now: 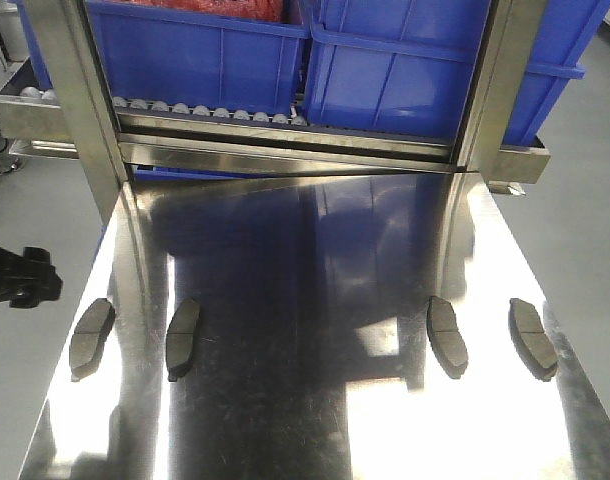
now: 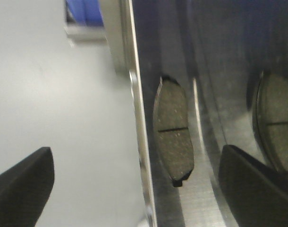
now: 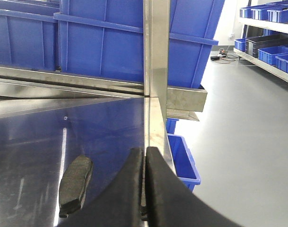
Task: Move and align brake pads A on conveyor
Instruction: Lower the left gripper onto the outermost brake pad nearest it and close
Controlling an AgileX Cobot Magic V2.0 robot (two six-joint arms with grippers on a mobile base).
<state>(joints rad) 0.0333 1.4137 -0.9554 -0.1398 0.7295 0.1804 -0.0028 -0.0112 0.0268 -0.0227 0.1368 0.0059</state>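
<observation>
Four brake pads A (image 1: 92,338) (image 1: 183,338) (image 1: 447,335) (image 1: 533,338) lie flat in one row on the shiny steel surface (image 1: 305,250), friction faces up. Two sit near the left edge, two near the right, and the pairs are well apart.

We see the left jaws spread wide and empty. One finger (image 2: 21,184) hangs over the floor (image 2: 63,118), the other (image 2: 257,187) over the surface, and the outermost left pad (image 2: 174,130) lies between them in the wrist view.

The right jaws are pressed together, holding nothing, at the right edge. The inner right pad shows beside them in the wrist view.

Behind the surface, a roller rack (image 1: 185,108) carries blue bins (image 1: 205,50)
</observation>
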